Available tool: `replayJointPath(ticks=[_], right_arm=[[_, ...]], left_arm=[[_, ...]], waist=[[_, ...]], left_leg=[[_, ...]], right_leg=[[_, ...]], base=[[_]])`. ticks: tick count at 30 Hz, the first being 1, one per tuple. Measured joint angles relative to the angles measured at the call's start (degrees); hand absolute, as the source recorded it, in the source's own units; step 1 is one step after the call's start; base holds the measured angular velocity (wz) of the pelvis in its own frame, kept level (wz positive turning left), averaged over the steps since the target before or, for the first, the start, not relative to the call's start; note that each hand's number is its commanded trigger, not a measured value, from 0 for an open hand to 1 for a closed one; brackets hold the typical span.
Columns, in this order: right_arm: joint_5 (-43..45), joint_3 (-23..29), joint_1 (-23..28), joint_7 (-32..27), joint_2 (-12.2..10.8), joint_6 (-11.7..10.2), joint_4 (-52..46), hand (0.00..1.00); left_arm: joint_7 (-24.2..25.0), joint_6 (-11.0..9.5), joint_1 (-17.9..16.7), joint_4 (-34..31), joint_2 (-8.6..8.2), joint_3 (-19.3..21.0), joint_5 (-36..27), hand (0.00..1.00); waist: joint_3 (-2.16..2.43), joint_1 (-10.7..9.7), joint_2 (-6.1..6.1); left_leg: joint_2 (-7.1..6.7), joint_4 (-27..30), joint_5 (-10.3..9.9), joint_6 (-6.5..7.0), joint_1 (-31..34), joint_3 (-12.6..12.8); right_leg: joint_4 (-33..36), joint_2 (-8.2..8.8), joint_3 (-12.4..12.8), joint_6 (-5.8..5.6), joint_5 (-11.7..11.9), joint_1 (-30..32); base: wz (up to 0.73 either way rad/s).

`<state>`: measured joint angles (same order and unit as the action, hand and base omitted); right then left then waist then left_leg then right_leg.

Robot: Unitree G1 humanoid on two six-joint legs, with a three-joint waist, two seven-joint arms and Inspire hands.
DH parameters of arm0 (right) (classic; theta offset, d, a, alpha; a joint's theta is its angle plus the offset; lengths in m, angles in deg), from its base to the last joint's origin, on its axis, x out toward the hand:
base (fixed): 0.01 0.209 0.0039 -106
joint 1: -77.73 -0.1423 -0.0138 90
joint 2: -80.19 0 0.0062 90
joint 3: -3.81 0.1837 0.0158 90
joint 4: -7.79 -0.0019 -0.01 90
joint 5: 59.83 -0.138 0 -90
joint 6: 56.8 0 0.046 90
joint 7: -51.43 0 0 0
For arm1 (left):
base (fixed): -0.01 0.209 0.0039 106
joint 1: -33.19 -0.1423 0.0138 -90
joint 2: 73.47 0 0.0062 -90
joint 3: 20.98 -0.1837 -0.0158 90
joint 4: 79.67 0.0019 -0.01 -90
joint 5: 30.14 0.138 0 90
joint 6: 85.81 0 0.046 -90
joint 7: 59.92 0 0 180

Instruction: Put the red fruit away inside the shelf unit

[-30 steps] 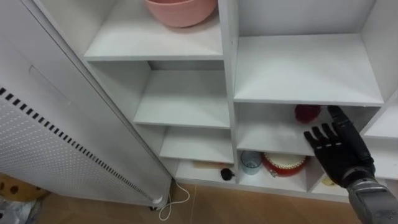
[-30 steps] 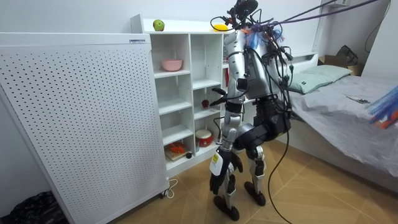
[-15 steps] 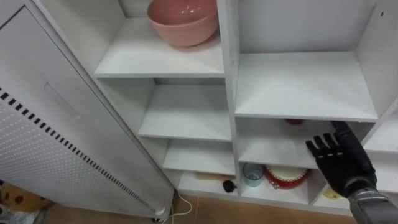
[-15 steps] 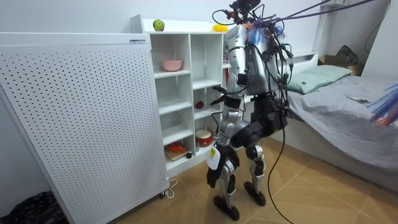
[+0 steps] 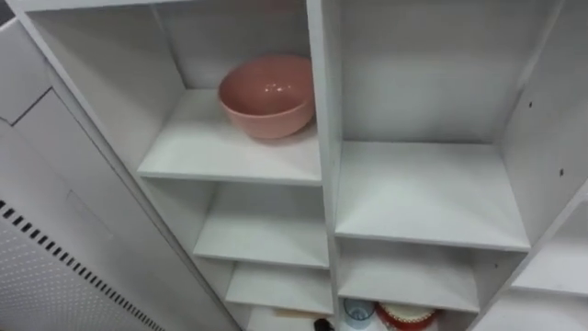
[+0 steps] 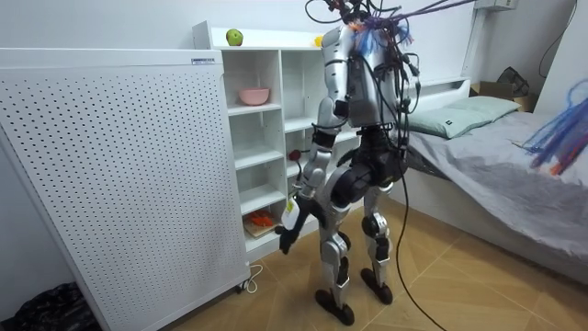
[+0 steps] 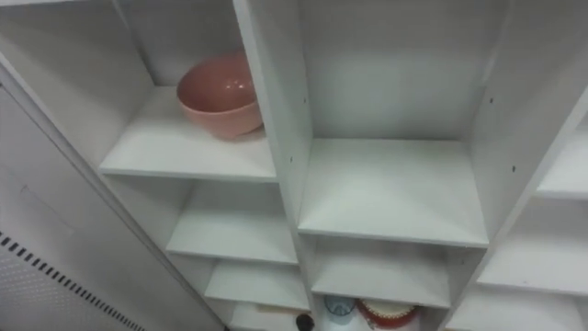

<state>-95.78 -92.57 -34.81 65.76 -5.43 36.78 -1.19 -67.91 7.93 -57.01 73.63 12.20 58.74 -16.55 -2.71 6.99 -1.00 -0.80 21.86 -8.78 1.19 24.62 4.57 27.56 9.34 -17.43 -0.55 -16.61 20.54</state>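
I stand upright facing the white closet (image 6: 262, 138), close to its open shelves. A green apple (image 6: 234, 37) lies on top of it at the room view's left. A yellow fruit (image 6: 318, 40) lies further right on top, partly behind my shoulder. A small red fruit (image 6: 296, 154) rests on a middle shelf of the right column. My left hand (image 6: 286, 232) hangs low beside my leg, away from the shelves. The eye views look into the upper compartments, where a pink bowl (image 5: 266, 95) sits on the left column's upper shelf (image 5: 230, 152). The right column's upper shelf (image 5: 418, 198) is bare.
A white perforated panel (image 6: 110, 184) stands against the closet's left side. A blue cup (image 5: 356, 313) and a red-rimmed container (image 5: 404, 319) sit in the lowest compartment. Orange items (image 6: 260, 221) lie on a low shelf. A bed (image 6: 496, 138) is behind me.
The head camera has tilted up from the lower shelves to the upper ones. My right hand, open beside the red fruit's shelf, has left the eye view. My body has straightened.
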Motion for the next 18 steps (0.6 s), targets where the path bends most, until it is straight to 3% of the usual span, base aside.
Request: replayJointPath(ticks=[3, 5, 8, 10, 14, 18], right_arm=[[14.1, -6.1, 4.0, -1.4, -2.3, -0.2, -0.6, 0.0], [21.6, -7.6, 7.4, -1.7, -4.2, -0.1, -1.1, 0.0], [26.5, -8.1, 10.6, -1.7, -4.9, -0.1, -2.7, 0.0], [28.5, -8.1, 13.1, -1.7, -5.3, -0.4, -3.5, 0.0], [30.0, -7.2, 19.0, -1.3, -7.0, -0.3, -5.7, 0.0], [27.3, -5.1, 21.2, -1.6, -8.1, -0.2, -5.7, 0.0]], left_arm=[[0.2, -0.6, 0.6, 0.3, 0.38, 0.0, 1.2, 0.0], [0.1, -1.3, 0.4, 0.7, 0.53, 0.3, 3.5, 0.0], [-0.1, -1.2, -0.7, 0.8, 0.54, 1.2, 4.9, 0.0], [-0.4, -1.2, -1.8, 0.9, 0.51, 2.6, 6.0, 0.0], [-0.6, 0.2, -5.3, 0.9, 0.18, 7.0, 9.2, 0.0], [-1.8, 1.9, -7.9, 0.8, -1.0, 10.4, 9.8, 0.0]], waist=[[0.53, -0.7, 1.54], [1.29, -0.6, 2.79], [1.65, -0.8, 3.1], [1.74, -0.8, 3.26], [2.62, -0.9, 4.27], [2.57, -1.8, 4.28]], left_leg=[[0.55, -0.8, 0.0, -0.03, -3.5, -0.1], [0.68, -1.9, -0.1, -0.15, -6.4, 0.0], [0.96, -4.0, -0.5, -0.71, -10.3, -0.1], [1.04, -5.7, -0.7, -0.93, -13.0, 0.0], [1.0, -7.8, -1.0, -1.38, -18.5, 0.1], [1.07, -8.5, -1.2, -1.63, -21.8, 0.2]], right_leg=[[-5.0, -1.42, -1.7, -0.18, 1.1, -6.0], [-8.1, -2.02, -2.6, -0.4, 1.6, -9.8], [-11.5, -3.04, -3.1, -0.63, 2.6, -14.4], [-13.0, -3.42, -3.1, -0.67, 3.0, -16.7], [-15.6, -4.03, -2.6, -0.86, 3.2, -22.2], [-17.2, -4.65, -0.5, -0.79, 3.4, -25.7]], base=[[0.17], [0.17], [0.01], [-0.04], [-0.05], [-0.05]])
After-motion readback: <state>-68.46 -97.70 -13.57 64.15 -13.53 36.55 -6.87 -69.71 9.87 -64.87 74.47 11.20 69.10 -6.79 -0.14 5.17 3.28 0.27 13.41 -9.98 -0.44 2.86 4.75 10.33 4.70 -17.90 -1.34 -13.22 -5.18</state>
